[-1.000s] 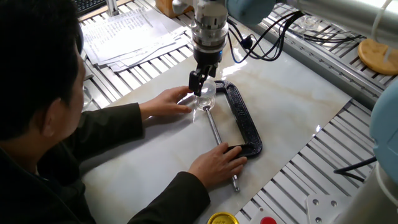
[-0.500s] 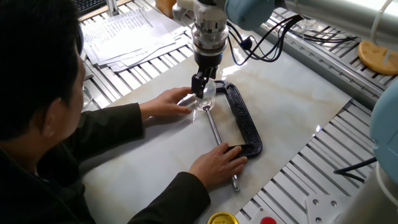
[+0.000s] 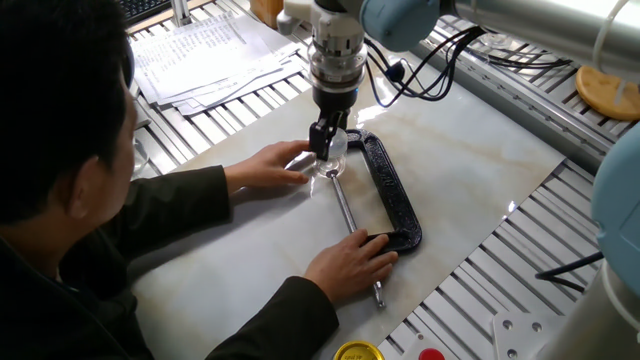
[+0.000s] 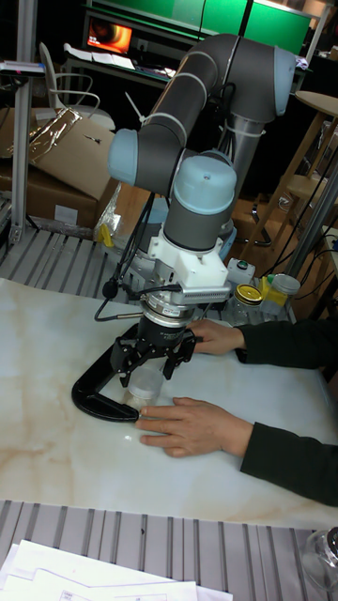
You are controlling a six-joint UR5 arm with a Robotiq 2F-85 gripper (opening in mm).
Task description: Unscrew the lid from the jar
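My pincer points straight down over the middle of the marble table, nearer its far edge in the fixed view. Its fingers stand to either side of the lid, which sits on top of the jar. From the tall fixed view the fingers appear wide about the lid, but I cannot tell whether the pads touch it.

The jar stands upright at the open end of a black C-clamp. The clamp lies flat on the table, and its steel screw runs from the jar toward the near edge.

A person sits at the left edge in the fixed view. One hand rests on the table with fingertips just beside the jar. The other hand lies over the clamp's near end.

A yellow lid and a red cap lie at the near edge, well apart from the jar. Papers lie at the far left corner.
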